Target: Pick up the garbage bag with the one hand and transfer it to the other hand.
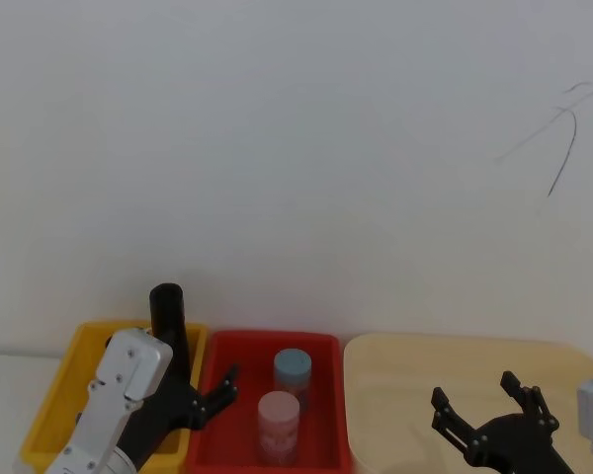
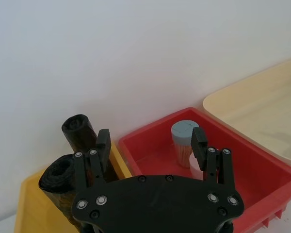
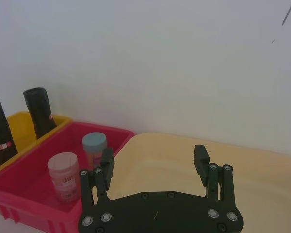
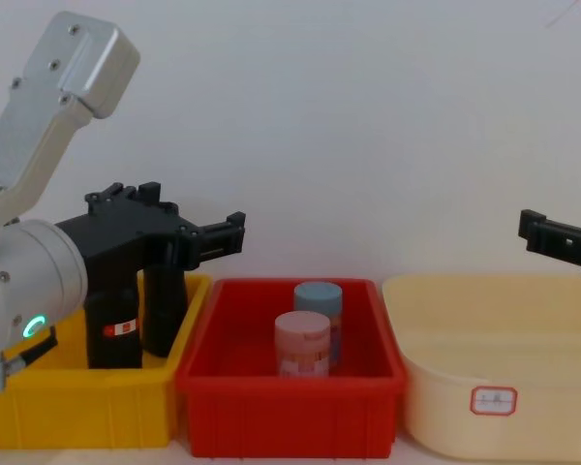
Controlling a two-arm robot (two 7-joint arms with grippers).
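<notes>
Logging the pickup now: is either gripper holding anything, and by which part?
Nothing is held. The left gripper is open beside the garbage bag in the yellow bin; the right gripper is open over the beige tub.

Glossy black bag (image 4: 113, 339) with a red-and-white band, lower left, in a yellow bin (image 4: 77, 412). Red bin (image 4: 290, 417), centre: blue-capped jar (image 4: 319, 295), pink jar (image 4: 302, 349). Cream tub (image 4: 533, 363), lower right. Black left tool (image 2: 151, 141), green ring (image 4: 34, 327).
</notes>
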